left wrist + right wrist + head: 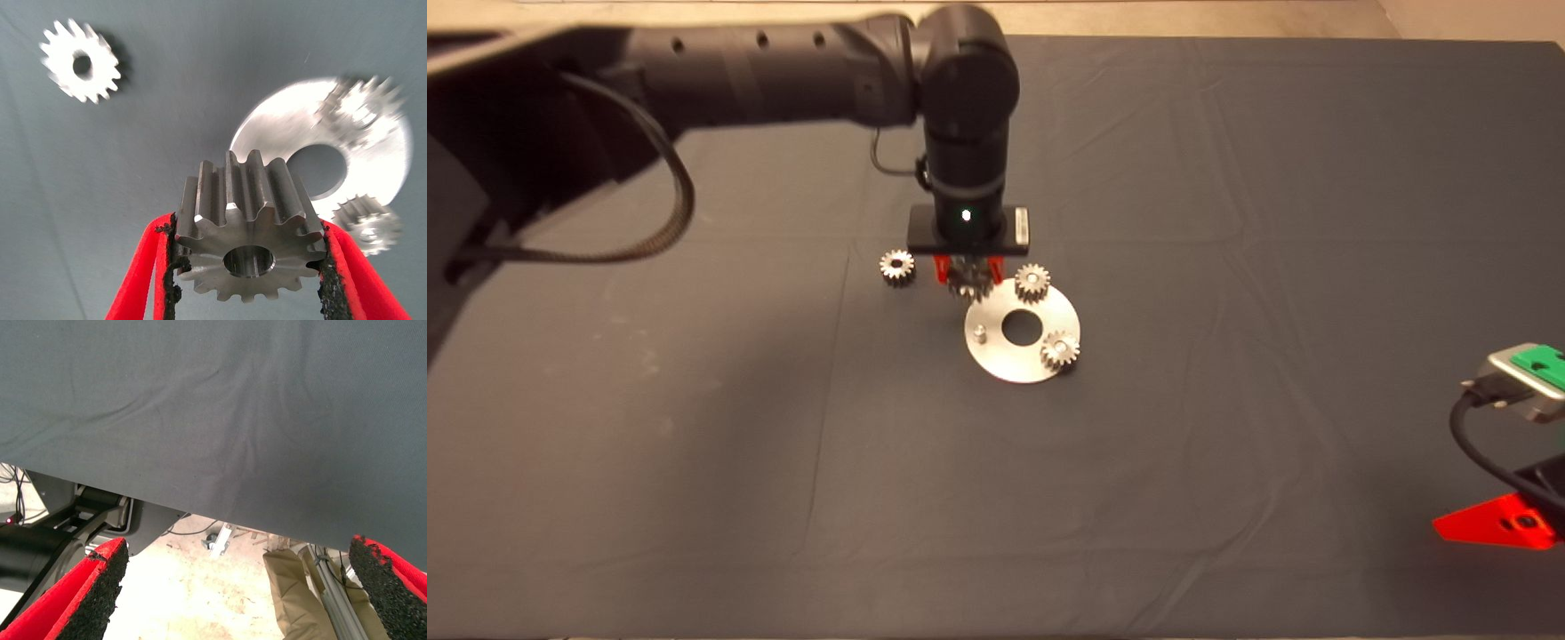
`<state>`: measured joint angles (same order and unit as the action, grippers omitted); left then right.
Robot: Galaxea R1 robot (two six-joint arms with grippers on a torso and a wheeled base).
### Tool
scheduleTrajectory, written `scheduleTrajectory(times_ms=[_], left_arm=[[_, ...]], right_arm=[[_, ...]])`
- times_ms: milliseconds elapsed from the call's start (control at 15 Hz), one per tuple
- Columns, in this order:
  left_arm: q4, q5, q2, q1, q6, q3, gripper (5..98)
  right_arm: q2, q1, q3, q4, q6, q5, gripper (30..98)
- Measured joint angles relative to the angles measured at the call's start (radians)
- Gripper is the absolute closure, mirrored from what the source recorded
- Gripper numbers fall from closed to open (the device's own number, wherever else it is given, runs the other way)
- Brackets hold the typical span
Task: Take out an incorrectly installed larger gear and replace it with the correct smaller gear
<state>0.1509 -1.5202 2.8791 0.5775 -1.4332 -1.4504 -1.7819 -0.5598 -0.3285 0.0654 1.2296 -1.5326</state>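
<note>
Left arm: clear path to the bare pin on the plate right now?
Probably yes. The left gripper, shut on the larger gear, hangs at the plate's edge close to the bare pin. The two mounted gears sit across the plate's hole, out of the way.

Left gripper [968,271]: on a black arm, pointing straight down, red fingers closed on a gear [969,286]. Loose gear [897,267]: on the mat [1227,222], just to one side of the gripper. Steel disc [1009,360]: directly below the gripper, carrying two gears [1032,282] [1060,349] and a bare pin [978,333]. Right gripper [1507,524]: well apart, at the mat's edge.
</note>
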Motion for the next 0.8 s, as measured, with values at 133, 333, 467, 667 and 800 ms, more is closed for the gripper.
scheduleTrajectory(times_ms=[133, 333, 467, 667, 800], left_arm=[[-0.010, 0.001, -0.014, 0.010, 0.000, 0.012, 66.3], [-0.029, 0.006, -0.072, 0.008, 0.000, 0.056, 66.4], [-0.027, 0.017, -0.179, -0.009, 0.008, 0.090, 66.4], [-0.007, -0.015, -0.347, -0.079, 0.022, 0.152, 66.5], [-0.004, -0.012, -0.432, -0.098, 0.045, 0.203, 66.5]], right_arm=[[-0.003, 0.000, -0.001, 0.000, 0.001, 0.000, 40.8], [-0.016, 0.000, -0.004, -0.001, 0.001, 0.000, 40.8], [-0.019, 0.000, -0.005, -0.001, 0.001, -0.001, 40.8], [-0.046, 0.000, -0.006, -0.003, 0.013, 0.000, 40.8], [-0.064, 0.000, -0.006, -0.003, 0.026, 0.007, 40.8]])
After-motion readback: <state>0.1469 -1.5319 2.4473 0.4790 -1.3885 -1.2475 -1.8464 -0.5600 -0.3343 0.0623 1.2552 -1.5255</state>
